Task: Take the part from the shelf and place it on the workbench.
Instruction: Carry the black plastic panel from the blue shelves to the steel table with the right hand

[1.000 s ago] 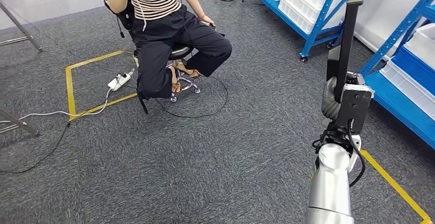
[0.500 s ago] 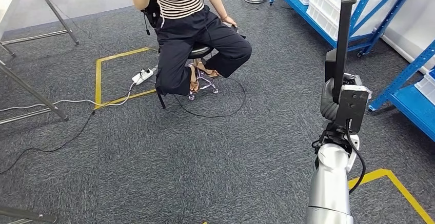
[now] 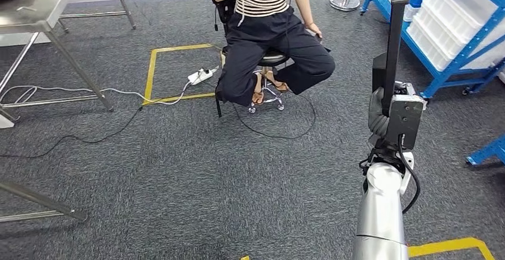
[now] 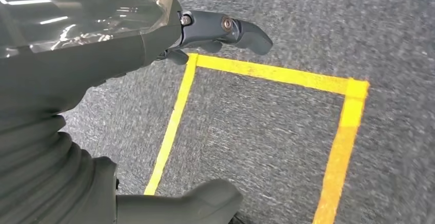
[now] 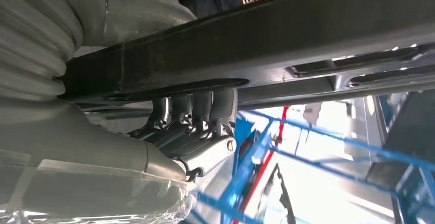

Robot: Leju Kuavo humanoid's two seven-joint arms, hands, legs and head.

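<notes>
Right hand [image 5: 179,126] grips one long black part [image 5: 287,44]; left hand [image 4: 102,80] hangs spread, holding nothing.

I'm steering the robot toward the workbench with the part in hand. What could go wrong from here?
1. The long black part stands tall in the right hand and could swing into the blue shelf.
2. A seated person is close ahead.
3. Cables and a power strip lie on the carpet: possible trip hazard.

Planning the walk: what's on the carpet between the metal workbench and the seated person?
In the head view: a yellow tape square, a white power strip and its cables.
</notes>
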